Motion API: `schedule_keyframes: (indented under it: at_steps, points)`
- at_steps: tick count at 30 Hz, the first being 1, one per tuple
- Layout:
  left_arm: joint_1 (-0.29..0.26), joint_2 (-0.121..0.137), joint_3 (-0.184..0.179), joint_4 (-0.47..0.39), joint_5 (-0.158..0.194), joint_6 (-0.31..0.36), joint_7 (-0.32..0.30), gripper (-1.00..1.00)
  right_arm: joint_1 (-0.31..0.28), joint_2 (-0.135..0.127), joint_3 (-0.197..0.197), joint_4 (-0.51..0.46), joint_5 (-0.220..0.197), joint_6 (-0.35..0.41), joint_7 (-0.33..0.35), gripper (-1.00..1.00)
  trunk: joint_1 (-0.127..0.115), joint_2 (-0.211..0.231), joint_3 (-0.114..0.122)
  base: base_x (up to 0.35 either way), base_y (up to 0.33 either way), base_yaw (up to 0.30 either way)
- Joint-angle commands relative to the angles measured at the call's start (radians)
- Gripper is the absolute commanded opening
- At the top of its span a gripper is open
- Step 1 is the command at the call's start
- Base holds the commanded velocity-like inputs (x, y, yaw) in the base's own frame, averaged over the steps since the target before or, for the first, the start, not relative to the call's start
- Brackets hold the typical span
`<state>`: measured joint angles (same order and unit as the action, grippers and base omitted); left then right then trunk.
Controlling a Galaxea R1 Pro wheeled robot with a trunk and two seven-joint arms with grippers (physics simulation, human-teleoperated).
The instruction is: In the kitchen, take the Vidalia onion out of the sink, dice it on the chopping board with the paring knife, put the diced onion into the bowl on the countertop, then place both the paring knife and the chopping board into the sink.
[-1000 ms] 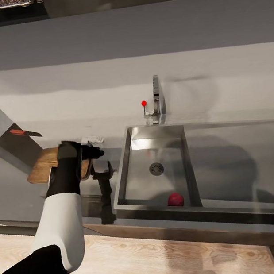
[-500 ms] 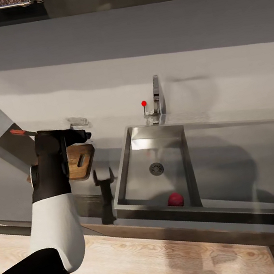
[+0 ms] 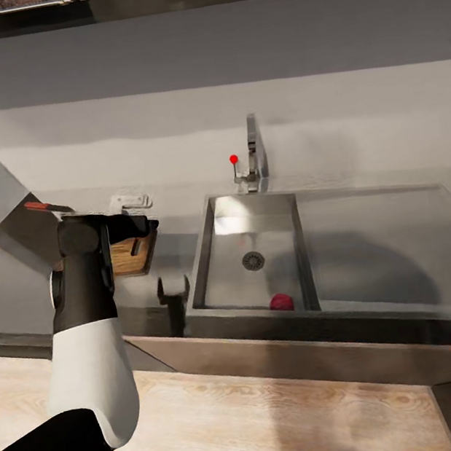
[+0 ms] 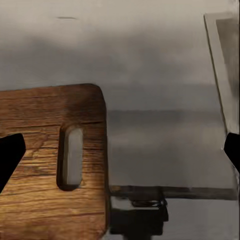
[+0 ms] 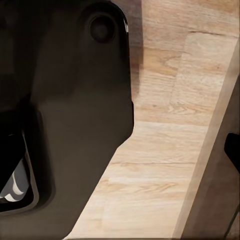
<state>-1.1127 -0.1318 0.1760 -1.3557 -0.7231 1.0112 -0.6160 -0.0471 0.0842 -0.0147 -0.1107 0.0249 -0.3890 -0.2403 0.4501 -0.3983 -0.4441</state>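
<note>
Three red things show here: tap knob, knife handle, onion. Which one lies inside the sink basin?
The Vidalia onion, a round bulb against the basin's near wall. The red knob stands beside the tap; the paring knife lies left, on the countertop.

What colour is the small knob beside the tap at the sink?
Bright red: the small round knob beside the grey metal tap, clearest in the head view.

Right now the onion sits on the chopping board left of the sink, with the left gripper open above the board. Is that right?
Not quite. The head view shows the onion in the sink, near its front wall, not on the board. The rest holds: the left gripper is open over the board's handle end.
</note>
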Motion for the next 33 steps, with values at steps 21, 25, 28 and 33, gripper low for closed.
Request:
schedule_keyframes:
  at_steps: [21,25,28,33]
  points:
    - [-0.001,0.007,0.003,0.031,-0.014,-0.003,-0.099,1.00,0.000,0.000,-0.004,-0.004,0.003,-0.053,-0.004,1.00,0.000,-0.002,-0.001,-0.334,0.000,0.000]
    - [-0.001,0.008,0.004,0.028,-0.014,-0.003,-0.099,1.00,0.000,0.000,-0.004,-0.004,0.003,-0.055,-0.004,1.00,0.000,-0.002,-0.001,-0.337,0.000,0.000]
    - [-0.001,0.008,0.005,0.029,-0.015,-0.004,-0.099,1.00,0.000,0.000,-0.004,-0.004,0.004,-0.055,-0.004,1.00,0.000,-0.002,-0.001,-0.337,0.000,0.000]
    - [-0.001,0.009,0.005,0.033,-0.016,-0.006,-0.099,1.00,0.000,0.000,-0.004,-0.004,0.004,-0.055,-0.004,1.00,0.000,-0.002,-0.001,-0.337,0.000,0.000]
